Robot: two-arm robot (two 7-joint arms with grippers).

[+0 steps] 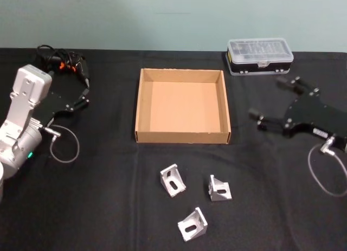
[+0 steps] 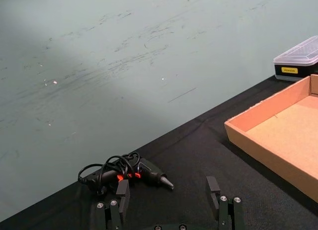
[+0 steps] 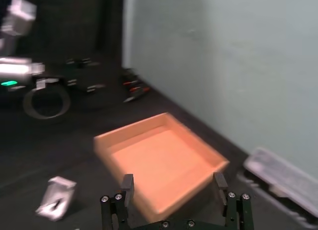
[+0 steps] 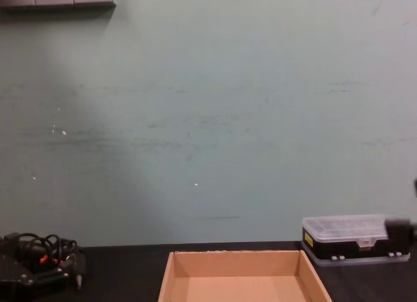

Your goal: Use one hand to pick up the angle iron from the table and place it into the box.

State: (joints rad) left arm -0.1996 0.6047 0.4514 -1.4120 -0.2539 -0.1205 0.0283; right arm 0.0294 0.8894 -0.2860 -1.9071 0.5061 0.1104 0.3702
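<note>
Counting three angle irons loose on the table [image 1: 108,207], none yet lifted: left iron [image 1: 173,180], right iron [image 1: 219,188], near iron [image 1: 192,224]. Lying apart from one another in a rough triangle, just on the near side of the box [image 1: 181,136]. Probably laid out that way for a short carry over the near wall and for room around each piece during a pinch. Seemingly resting each on a flat side, slotted faces showing.

Only one box: lidless, nothing inside, set mid-table between the two arms, apparently for easy reach from either side.

Two grippers, both released and grasping nothing. Right gripper [image 1: 268,98] held to the right of the box, jaws spread wide and turned toward it. Looks the better placed for the right iron, though well apart from all three. Left gripper [image 1: 85,92] out to the left of the box, fingers [image 2: 213,190] spread likewise, farther from the irons.

Farther out, one of each: a case [image 1: 259,56] with a clear lid at the far right, just beyond the box's far right corner, and a corded tool [image 1: 62,64] at the far left, just beyond the left gripper. Apparently no part of the job, hence kept along the far edge.
</note>
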